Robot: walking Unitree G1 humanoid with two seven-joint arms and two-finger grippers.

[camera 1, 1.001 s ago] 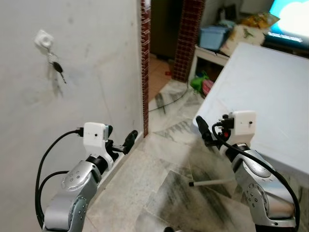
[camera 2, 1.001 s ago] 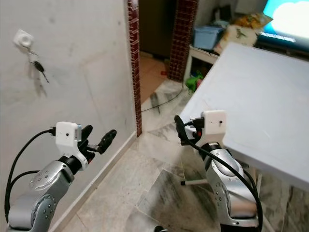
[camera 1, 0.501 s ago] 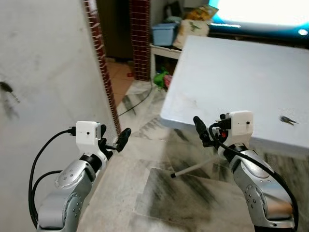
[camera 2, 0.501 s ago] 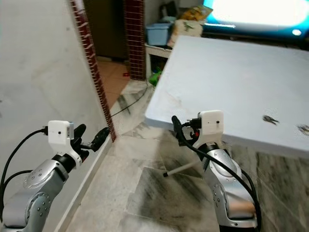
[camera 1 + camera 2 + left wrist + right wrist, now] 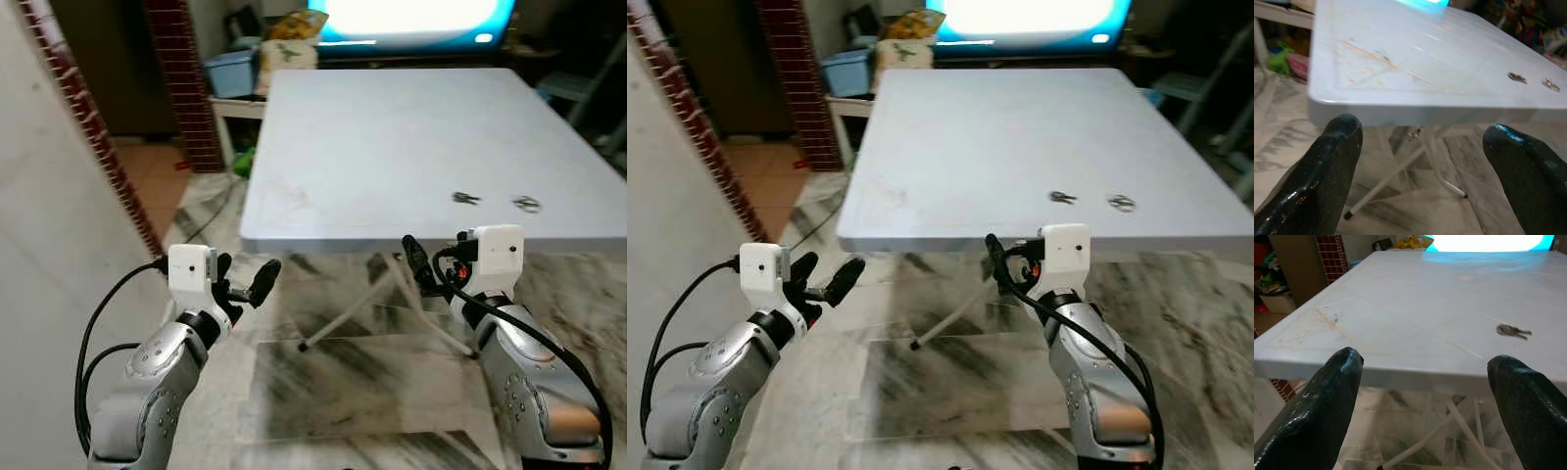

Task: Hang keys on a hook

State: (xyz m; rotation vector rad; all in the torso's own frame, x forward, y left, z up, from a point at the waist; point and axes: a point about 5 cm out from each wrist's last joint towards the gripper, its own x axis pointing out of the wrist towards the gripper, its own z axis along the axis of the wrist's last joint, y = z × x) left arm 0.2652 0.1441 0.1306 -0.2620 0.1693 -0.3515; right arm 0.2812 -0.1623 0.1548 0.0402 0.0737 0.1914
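Tiled room, brick pillar at far left, bright screen beyond a white folding table (image 5: 392, 127). Two sets of keys lie on the table near its front-right edge: the nearer keys (image 5: 464, 199) and a second set (image 5: 526, 205) just beside them, further from the pillar. Right gripper (image 5: 419, 269) hovers higher than the table's front edge, fingers (image 5: 1332, 396) spread wide, holding nothing. Left gripper (image 5: 247, 284) is held out short of the table's front-left corner, also wide open and empty. Judgement: step in hand is reaching for keys; move the right gripper forward over the tabletop, approach from over the nearer keys, close low against the surface. Keys sit ahead of and below the right fingers, well apart.
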